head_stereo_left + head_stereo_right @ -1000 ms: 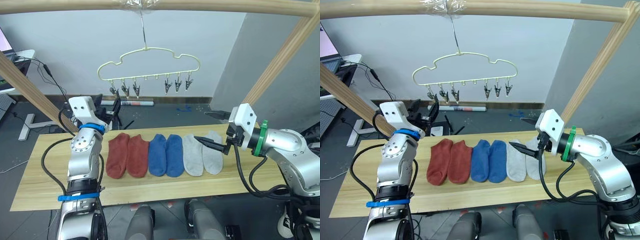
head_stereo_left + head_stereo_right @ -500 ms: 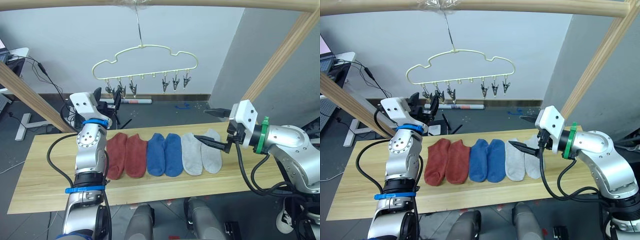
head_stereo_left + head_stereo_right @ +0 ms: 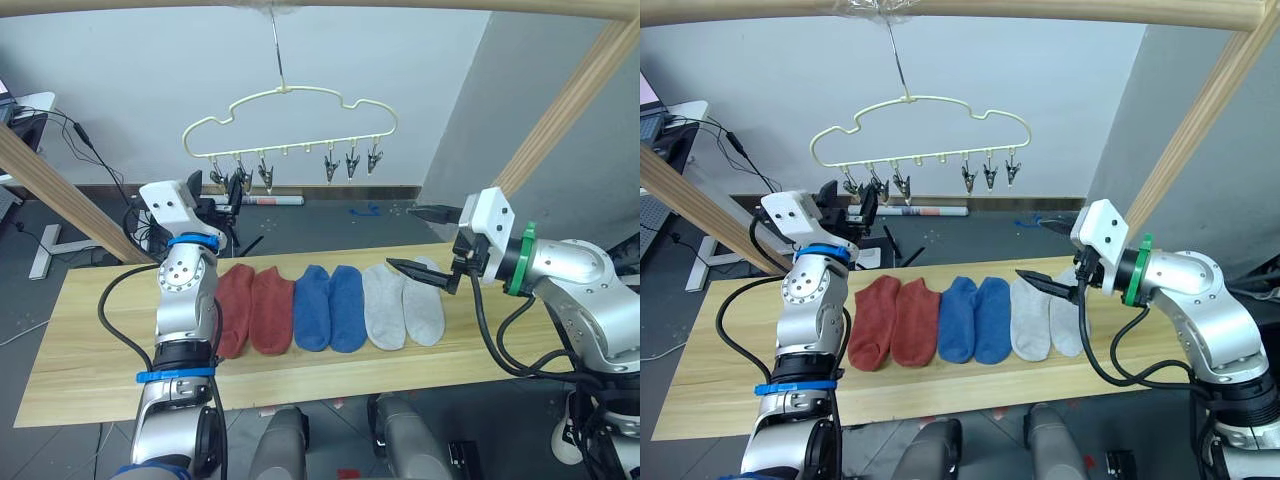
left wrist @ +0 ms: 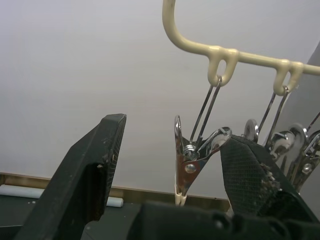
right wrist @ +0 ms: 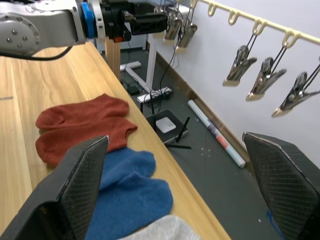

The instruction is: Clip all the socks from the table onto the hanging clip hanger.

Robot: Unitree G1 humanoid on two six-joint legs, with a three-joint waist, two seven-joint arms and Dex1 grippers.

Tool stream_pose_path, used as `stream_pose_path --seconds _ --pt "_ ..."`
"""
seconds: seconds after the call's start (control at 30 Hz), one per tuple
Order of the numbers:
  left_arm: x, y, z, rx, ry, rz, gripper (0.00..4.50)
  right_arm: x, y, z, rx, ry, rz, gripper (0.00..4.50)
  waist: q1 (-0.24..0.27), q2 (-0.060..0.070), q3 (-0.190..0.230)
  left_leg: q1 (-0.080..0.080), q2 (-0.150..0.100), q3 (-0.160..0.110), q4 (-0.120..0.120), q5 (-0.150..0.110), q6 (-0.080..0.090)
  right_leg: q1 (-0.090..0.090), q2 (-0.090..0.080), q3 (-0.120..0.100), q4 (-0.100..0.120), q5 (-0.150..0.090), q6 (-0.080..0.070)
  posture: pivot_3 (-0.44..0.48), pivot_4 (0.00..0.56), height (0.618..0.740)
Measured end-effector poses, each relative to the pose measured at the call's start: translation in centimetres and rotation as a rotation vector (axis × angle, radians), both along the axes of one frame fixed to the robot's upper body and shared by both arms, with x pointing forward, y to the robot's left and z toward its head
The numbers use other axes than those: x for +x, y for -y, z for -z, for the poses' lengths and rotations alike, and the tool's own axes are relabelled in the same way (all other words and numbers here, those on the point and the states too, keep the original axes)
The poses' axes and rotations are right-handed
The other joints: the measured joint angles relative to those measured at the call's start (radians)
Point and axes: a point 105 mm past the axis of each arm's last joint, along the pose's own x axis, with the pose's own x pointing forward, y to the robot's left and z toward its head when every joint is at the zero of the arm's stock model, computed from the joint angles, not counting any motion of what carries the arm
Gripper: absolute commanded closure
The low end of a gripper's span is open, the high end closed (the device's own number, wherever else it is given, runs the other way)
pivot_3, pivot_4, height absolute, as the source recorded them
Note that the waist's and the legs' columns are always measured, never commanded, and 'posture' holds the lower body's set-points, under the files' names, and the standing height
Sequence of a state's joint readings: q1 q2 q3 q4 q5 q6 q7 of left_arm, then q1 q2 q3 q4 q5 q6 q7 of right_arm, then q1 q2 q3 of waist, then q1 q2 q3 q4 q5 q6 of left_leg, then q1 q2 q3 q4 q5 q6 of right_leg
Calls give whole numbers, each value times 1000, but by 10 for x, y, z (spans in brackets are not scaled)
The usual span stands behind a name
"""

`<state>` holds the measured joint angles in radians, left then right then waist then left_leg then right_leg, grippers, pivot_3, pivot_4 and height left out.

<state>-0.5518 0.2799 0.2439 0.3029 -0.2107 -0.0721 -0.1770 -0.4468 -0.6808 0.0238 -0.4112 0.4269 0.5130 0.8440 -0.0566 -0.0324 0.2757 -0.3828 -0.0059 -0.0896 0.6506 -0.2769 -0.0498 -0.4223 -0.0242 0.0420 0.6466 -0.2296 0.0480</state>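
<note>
Holding my right claw spread wide and my left part open, both empty, I start with the table (image 3: 90, 350), a long plank top of pale wood with clear grain, and place everything else from it. Across its middle lie the socks in a flat row, toes toward me: two rust-red socks (image 3: 252, 308) nearest my left arm, two blue socks (image 3: 331, 307) in the centre, two light grey socks (image 3: 403, 304) toward my right. The fabric looks plain and soft, and each sock touches or nearly touches its neighbour.

My right claw (image 3: 418, 243) hangs above the table's right part, over the grey pair, its two tapered black fingers far apart, one well above the other, touching nothing.

My left claw (image 3: 222, 196) is raised past the table's far edge, up at the level of the clips. In the left wrist view its textured black fingers (image 4: 90, 170) stand released on either side of a shiny metal clip (image 4: 192, 157), which hangs between them; I cannot tell whether either pad touches it.

Above and beyond the table hangs the clip hanger (image 3: 290, 100), a thin pale yellow wire bent into a cloud outline, its metal hook over a thick wooden pole (image 3: 560, 8).
</note>
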Motion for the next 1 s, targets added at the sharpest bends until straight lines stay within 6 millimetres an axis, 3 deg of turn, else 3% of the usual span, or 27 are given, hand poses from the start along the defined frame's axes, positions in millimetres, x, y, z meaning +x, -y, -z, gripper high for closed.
stream_pose_path --seconds 0.43,0.57,0.77,0.9,1.0 --pt "2 0 -6 2 24 -13 1190 4 -11 -12 69 8 -35 0 1 0 0 -1 0 -1 0 0 0 0 0 -1 0 0 0 -97 285 740" --pt "2 0 -6 7 24 -13 1994 3 -10 -10 62 -2 -34 0 1 0 0 -1 0 -1 0 0 0 0 -1 -1 0 0 0 -95 284 740" --pt "3 2 -6 12 24 -4 3744 3 -6 -5 42 -25 -19 0 1 0 0 -1 0 -1 0 0 0 0 0 -1 0 0 0 -97 283 740" --pt "2 6 -8 23 33 4 4321 1 -5 -3 30 -27 -17 0 1 0 0 -1 0 -1 0 0 0 0 0 -1 0 0 0 -92 281 740" --pt "-2 5 -9 33 45 -1 4348 -1 -1 6 17 -48 -5 0 1 0 0 -1 0 -1 -1 0 0 0 0 -1 0 0 0 -87 283 740"
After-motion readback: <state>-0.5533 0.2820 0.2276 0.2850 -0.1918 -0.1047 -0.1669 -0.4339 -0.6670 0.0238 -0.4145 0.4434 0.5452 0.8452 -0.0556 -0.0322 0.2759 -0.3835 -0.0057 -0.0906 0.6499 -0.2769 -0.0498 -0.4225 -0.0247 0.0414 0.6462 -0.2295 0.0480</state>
